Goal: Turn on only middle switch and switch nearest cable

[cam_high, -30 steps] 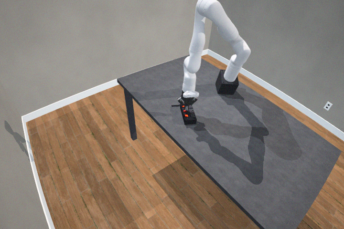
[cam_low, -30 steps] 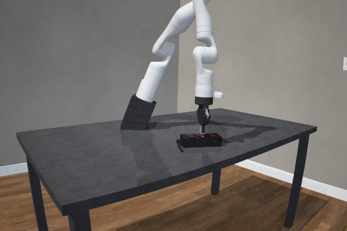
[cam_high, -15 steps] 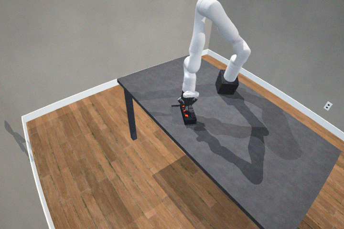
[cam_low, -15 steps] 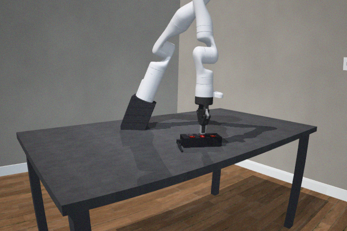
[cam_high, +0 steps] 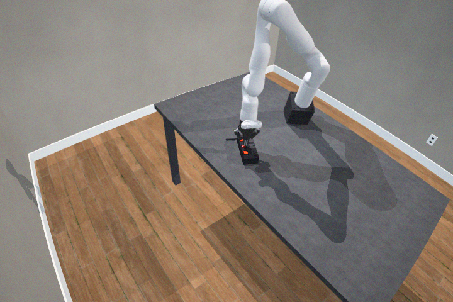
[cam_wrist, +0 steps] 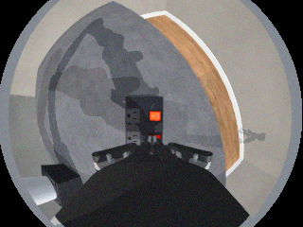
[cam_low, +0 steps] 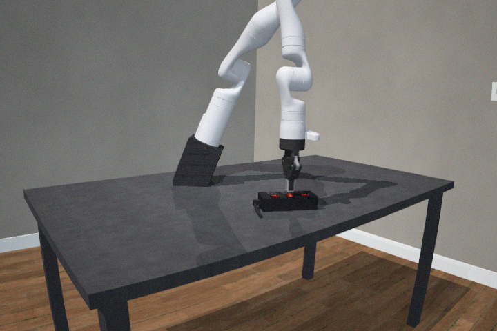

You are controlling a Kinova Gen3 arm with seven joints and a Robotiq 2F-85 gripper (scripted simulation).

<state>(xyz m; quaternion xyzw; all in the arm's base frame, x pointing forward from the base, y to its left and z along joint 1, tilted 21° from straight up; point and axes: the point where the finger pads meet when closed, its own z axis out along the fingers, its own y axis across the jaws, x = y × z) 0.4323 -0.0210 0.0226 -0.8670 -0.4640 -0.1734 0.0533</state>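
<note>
The black power strip (cam_high: 250, 156) (cam_low: 288, 203) (cam_wrist: 140, 120) lies flat on the dark table (cam_high: 377, 231) (cam_low: 139, 222), right way up, near one long edge. It has three red switches in a row. Its short cable stub (cam_high: 230, 139) (cam_low: 257, 209) sticks out at one end. My gripper (cam_high: 244, 143) (cam_low: 290, 188) (cam_wrist: 151, 140) is shut with nothing between the fingers. It points straight down with its tips at the middle switch (cam_low: 290, 194). In the wrist view the far switch (cam_wrist: 154, 115) glows bright orange. A dimmer red one (cam_wrist: 158, 136) shows just past my fingertips. The switch nearest the cable is hidden there.
The arm's black base block (cam_high: 298, 112) (cam_low: 197, 165) stands on the table behind the strip. The table's long edge (cam_high: 212, 167) runs close to the strip. Wooden floor lies below.
</note>
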